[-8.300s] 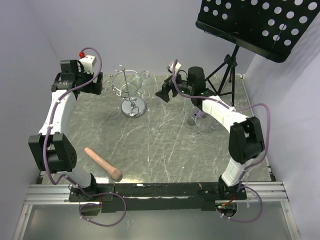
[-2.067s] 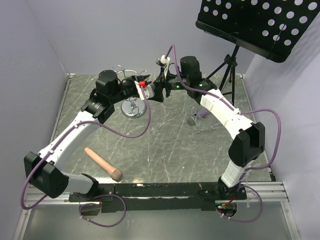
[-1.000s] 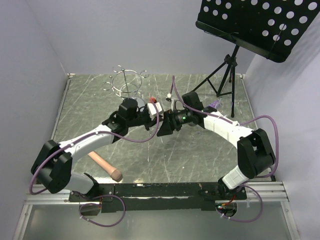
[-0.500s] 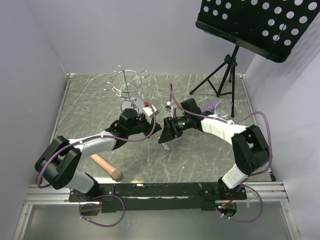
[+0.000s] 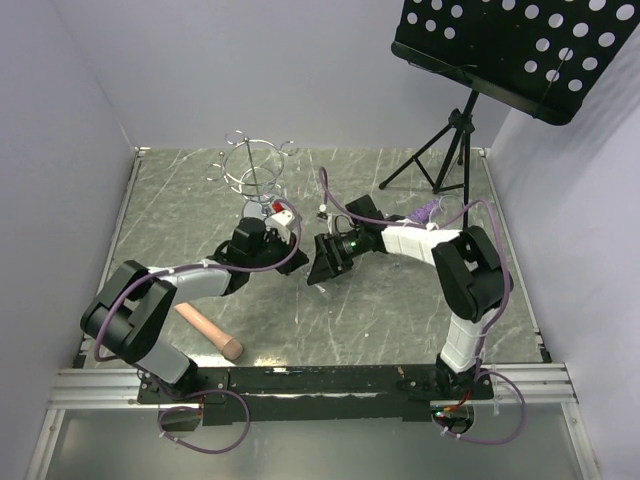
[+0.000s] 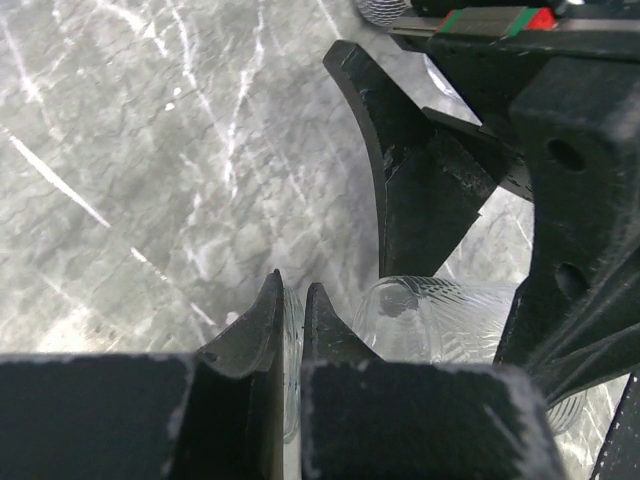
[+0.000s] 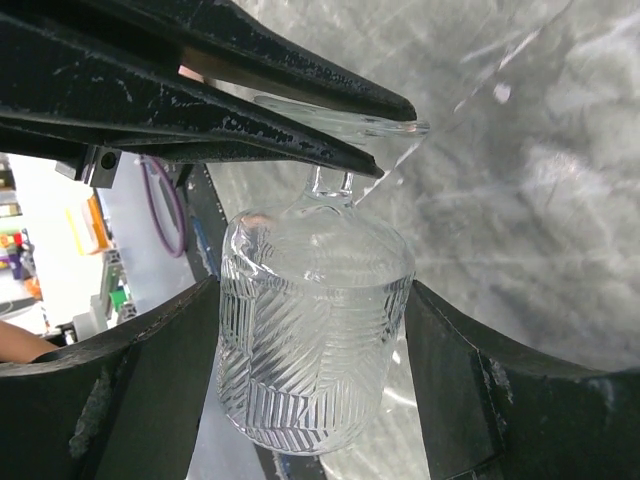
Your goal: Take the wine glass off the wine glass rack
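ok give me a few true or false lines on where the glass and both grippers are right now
1. The wine glass is off the wine glass rack. True.
2. The left gripper is wide open. False: it is shut on the thin edge of the glass's foot.
3. The glass's bowl sits between the fingers of the right gripper. True.
4. The wooden pin leans against the rack. False: it lies on the table near the left arm's base, apart from the rack.
5. The music stand lies flat on the table. False: it stands upright at the far right.
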Controlling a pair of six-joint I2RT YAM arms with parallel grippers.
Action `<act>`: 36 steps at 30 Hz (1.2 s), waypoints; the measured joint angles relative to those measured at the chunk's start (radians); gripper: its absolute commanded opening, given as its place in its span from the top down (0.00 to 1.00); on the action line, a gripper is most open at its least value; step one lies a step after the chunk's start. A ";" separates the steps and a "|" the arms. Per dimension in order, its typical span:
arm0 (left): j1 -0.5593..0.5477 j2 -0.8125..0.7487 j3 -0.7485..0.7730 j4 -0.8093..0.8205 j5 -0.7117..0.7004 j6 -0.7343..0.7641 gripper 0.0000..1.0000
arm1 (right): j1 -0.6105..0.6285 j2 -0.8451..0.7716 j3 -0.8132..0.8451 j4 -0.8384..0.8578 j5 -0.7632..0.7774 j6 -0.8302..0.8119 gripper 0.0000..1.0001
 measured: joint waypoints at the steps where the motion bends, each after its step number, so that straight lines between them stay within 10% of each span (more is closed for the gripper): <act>1: 0.008 0.002 0.000 -0.001 0.005 0.000 0.99 | 0.001 0.007 0.009 -0.001 0.002 -0.004 0.33; 8: 0.038 0.010 0.013 -0.070 0.077 0.010 0.99 | 0.014 0.020 0.079 -0.047 -0.005 -0.159 0.00; 23: 0.058 0.023 0.013 -0.219 0.178 -0.021 0.99 | 0.016 -0.150 0.066 -0.209 0.096 -0.557 0.04; 36: 0.213 0.230 0.084 -0.143 0.340 -0.242 0.99 | 0.184 -0.357 -0.199 0.034 0.323 -0.589 0.24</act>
